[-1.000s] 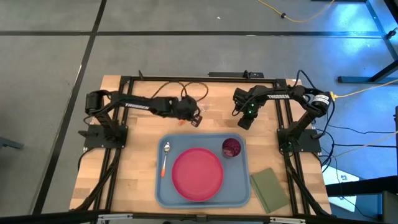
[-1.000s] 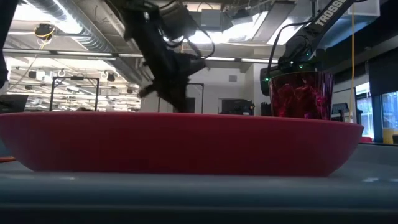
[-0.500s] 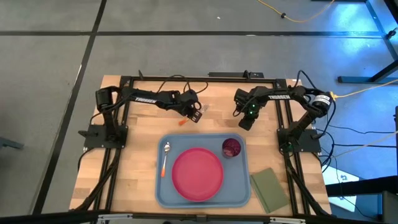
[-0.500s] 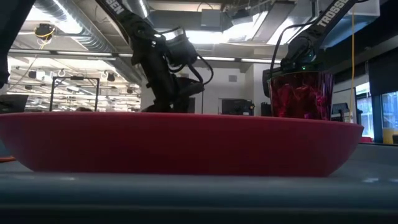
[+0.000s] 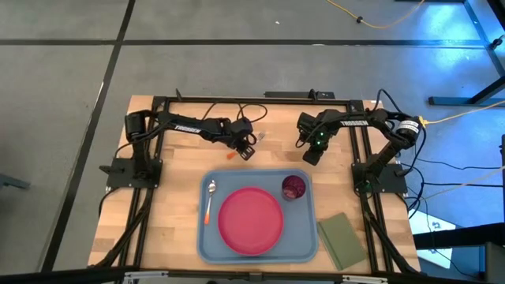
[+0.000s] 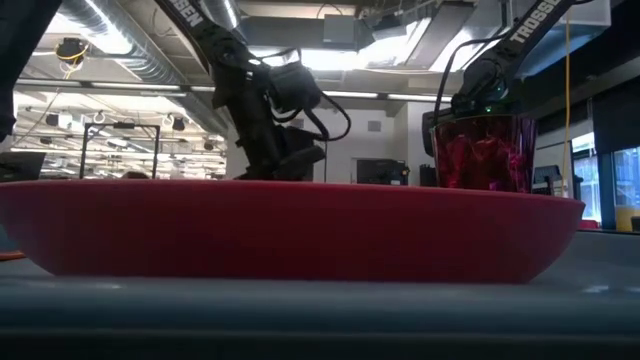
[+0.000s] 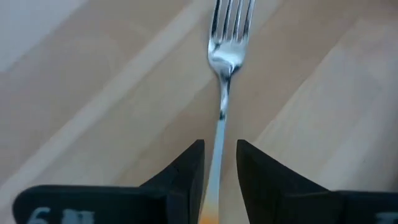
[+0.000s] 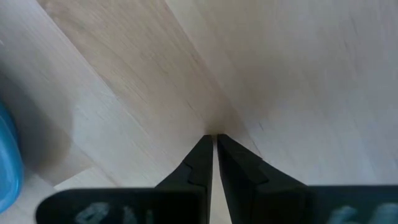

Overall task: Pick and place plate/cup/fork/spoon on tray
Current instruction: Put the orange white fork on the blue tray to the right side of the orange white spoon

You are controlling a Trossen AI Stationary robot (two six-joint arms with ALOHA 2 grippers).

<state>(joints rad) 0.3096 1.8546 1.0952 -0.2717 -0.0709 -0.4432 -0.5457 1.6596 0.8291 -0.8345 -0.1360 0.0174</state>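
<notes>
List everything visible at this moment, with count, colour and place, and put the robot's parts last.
tray: 1, light blue, near middle of the table.
plate: 1, pink-red, centre of the tray.
cup: 1, dark red translucent, far right corner of the tray.
spoon: 1, silver bowl with orange handle, left side of the tray beside the plate.
fork: 1, silver head with orange handle, on the bare table beyond the tray.
pad: 1, olive green, on the table right of the tray.
table: 1, light wood.
left gripper: 1, dark, fingers either side of the fork's handle, narrow gaps showing.
right gripper: 1, dark, shut, over bare table beyond the cup.
</notes>
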